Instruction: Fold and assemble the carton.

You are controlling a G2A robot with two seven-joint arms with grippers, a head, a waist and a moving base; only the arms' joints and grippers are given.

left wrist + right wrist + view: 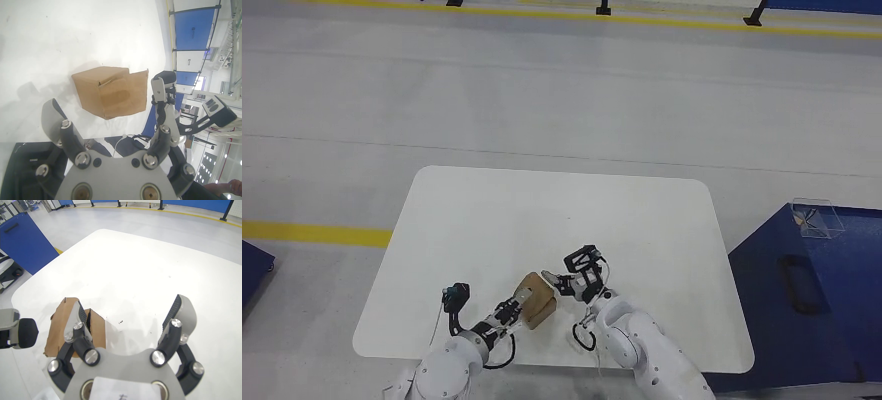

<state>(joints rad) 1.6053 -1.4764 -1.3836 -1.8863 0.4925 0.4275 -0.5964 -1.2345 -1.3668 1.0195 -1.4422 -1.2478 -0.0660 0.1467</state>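
While the carton (535, 300) sits close to the near edge of the table (542, 210), the top view shows it as a small brown box set between the two arms, with the left gripper (507, 312) at one side of it and the right gripper (577, 280) at the other. From the left wrist view, the left gripper (105, 89) is spread wide, and the carton (111, 94) lies beyond and between its fingers. The body is already squared up, but one flap (138, 91) stands out flat, just beside one finger; whether they touch cannot be told. On the right wrist view, the right gripper (128, 300) is also spread wide and pinches nothing. One of its fingers lies over the top of the carton (56, 332), by a gap where the panels have not closed, and the other is over bare table (141, 266). The carton looks like thin corrugated board: probably light, empty, easy to push across the smooth top and quick to crease or crush under a hard pinch. It would be best steadied by flat pressure on two opposite walls while the other gripper takes the loose flap near its free edge and turns it about its fold line.
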